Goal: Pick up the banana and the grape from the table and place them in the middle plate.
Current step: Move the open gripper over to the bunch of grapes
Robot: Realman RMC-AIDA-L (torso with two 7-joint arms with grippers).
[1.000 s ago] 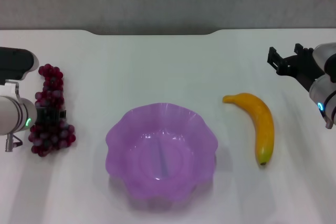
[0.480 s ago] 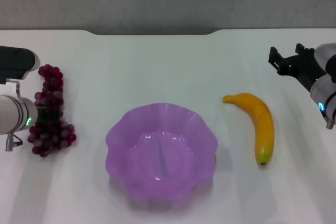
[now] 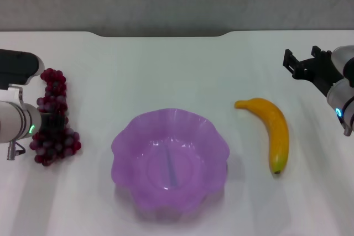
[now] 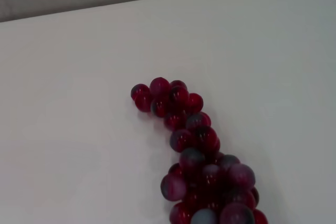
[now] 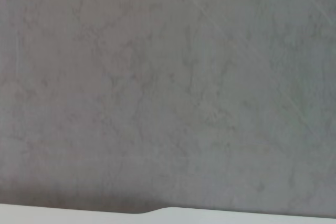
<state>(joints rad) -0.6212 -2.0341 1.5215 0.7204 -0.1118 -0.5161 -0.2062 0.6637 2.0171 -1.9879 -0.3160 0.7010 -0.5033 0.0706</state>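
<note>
Left claw [image 3: 52, 121], closed around the grape [image 3: 54, 120] at the counter's [image 3: 166, 70] left edge, has barely shifted it. Right claw [image 3: 301, 66] waits open, far right.

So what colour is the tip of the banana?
Greenish on the banana, whose body is yellow-orange; the head view shows it best.
</note>
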